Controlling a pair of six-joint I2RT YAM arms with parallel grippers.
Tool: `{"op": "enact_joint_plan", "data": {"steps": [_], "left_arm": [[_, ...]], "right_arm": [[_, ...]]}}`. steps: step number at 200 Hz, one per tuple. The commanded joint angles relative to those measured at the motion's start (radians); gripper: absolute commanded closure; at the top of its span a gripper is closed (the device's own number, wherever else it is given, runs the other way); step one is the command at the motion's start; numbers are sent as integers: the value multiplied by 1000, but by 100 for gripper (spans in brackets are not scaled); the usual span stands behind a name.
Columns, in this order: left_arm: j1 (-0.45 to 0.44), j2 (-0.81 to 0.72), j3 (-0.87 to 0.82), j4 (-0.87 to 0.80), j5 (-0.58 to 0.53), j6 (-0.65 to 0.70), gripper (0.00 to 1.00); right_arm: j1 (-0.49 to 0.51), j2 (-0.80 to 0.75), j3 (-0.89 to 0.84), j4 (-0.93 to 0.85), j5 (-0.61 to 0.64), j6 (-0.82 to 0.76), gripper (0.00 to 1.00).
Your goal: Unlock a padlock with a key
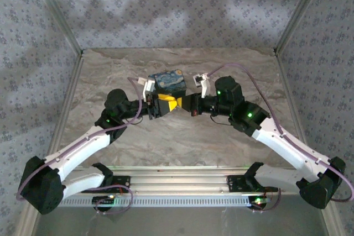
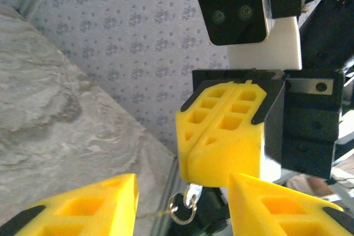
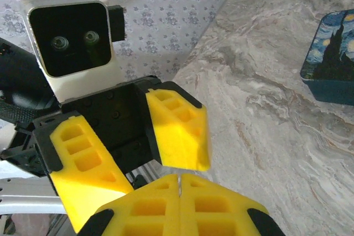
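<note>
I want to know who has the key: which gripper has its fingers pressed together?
The right gripper: its yellow fingers meet along a seam, with a silver key ring hanging beneath them. On the left gripper the fingers stand apart.

Work surface: a table (image 1: 182, 142) with a grey-beige marble-pattern top, seen from above. The top is matt, with darker veining running across it; no damage is discernible.

Item resting directly on the top: one blue box (image 1: 168, 80) with a yellow swirl painting on its lid, at about 11 o'clock from the table centre, well short of the far edge. In the right wrist view its lid lies flat and closed.

At the 6 o'clock edge, a ribbed aluminium rail (image 1: 182, 183) spans the table. Two black arm bases are fixed to it, at 7 o'clock (image 1: 108, 176) and 5 o'clock (image 1: 249, 176).
</note>
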Motion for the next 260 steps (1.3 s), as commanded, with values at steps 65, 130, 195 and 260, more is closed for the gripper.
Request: {"op": "enact_joint_plan", "data": {"steps": [65, 130, 195, 260], "left_arm": [[-22, 9, -3, 115, 56, -56, 66], [-23, 14, -20, 124, 55, -56, 70], [-23, 4, -26, 112, 52, -46, 77], [-21, 1, -30, 95, 45, -27, 92]], "right_arm": [[4, -12, 8, 70, -34, 11, 100], [4, -22, -17, 113, -34, 45, 100], [7, -17, -29, 131, -30, 59, 100], [7, -8, -31, 143, -32, 65, 100]]}}
